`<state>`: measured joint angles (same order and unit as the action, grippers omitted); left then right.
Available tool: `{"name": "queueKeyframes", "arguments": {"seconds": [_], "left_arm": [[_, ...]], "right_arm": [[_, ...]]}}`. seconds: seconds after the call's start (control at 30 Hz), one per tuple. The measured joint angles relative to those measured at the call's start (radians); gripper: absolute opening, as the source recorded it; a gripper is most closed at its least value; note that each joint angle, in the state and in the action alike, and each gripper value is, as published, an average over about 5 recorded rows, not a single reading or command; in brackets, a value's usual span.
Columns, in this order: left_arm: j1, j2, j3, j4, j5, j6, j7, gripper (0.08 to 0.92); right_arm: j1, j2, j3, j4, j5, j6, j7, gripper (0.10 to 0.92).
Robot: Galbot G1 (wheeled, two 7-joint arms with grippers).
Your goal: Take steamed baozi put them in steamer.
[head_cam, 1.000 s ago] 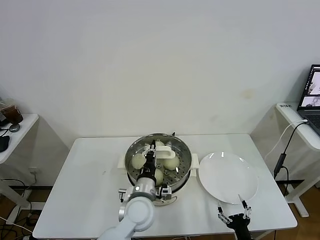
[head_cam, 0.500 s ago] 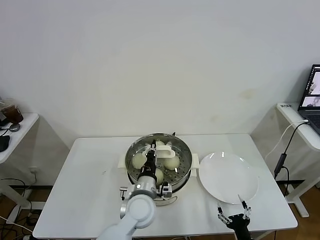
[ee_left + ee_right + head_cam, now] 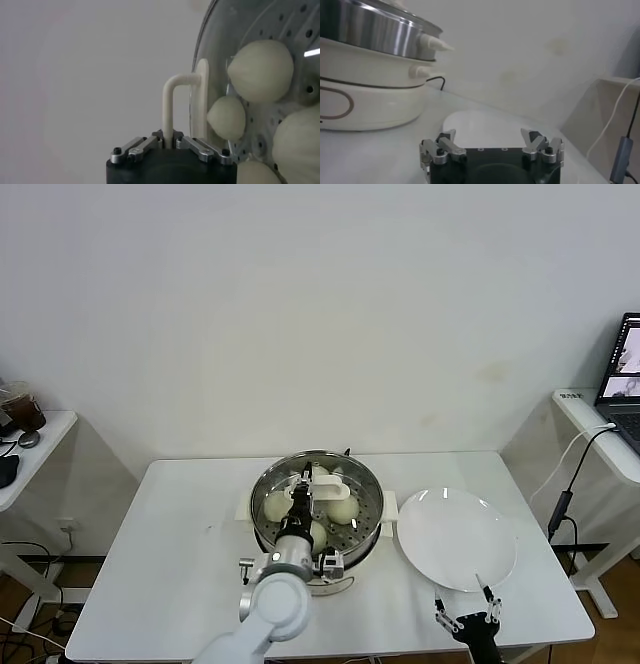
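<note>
The glass lid [image 3: 318, 485] and left arm [image 3: 278, 594] block the way into the steamer [image 3: 370, 484]. The tabletop [image 3: 175, 554] has free room on the left. The plate [image 3: 457, 538] fills the right.

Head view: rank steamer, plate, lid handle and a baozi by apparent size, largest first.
1. Steamer and plate: look about equal in width, so no ranking between them.
2. Baozi and lid handle: similar; the handle, gripped by the left gripper, is partly hidden, so order unsure.

Even, bright indoor light with faint shadows; glare streaks the steamer [image 3: 368, 506]; wrist views are soft.
</note>
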<state>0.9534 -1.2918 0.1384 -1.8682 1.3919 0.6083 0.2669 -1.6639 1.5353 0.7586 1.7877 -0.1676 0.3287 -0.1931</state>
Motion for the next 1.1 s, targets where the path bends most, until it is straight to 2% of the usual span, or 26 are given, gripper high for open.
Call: {"name": "queueKeyframes", "arguments": {"seconds": [0.2, 0.37, 0.63, 0.87, 1.1], "left_arm": [[0.035, 0.015, -0.018, -0.044, -0.053, -0.009, -0.033, 0.425], [0.094, 0.044, -0.047, -0.109, -0.208, -0.051, -0.112, 0.573], [0.290, 0.068, -0.200, -0.253, -0.650, -0.234, -0.263, 0.790], [0.566, 0.067, -0.412, -0.352, -1.022, -0.458, -0.350, 0.822], [0.802, 0.043, -0.552, -0.374, -1.324, -0.642, -0.406, 0.823]], "right_arm": [[-0.002, 0.000, 0.000, 0.002, -0.002, 0.001, 0.000, 0.823], [-0.004, 0.000, 0.000, 0.005, -0.004, 0.001, -0.001, 0.823], [-0.012, 0.000, -0.009, 0.018, -0.004, 0.000, -0.004, 0.823], [-0.030, -0.014, -0.026, 0.039, 0.024, -0.014, -0.020, 0.823], [-0.081, -0.061, -0.067, 0.094, 0.124, -0.082, -0.045, 0.823]]}}
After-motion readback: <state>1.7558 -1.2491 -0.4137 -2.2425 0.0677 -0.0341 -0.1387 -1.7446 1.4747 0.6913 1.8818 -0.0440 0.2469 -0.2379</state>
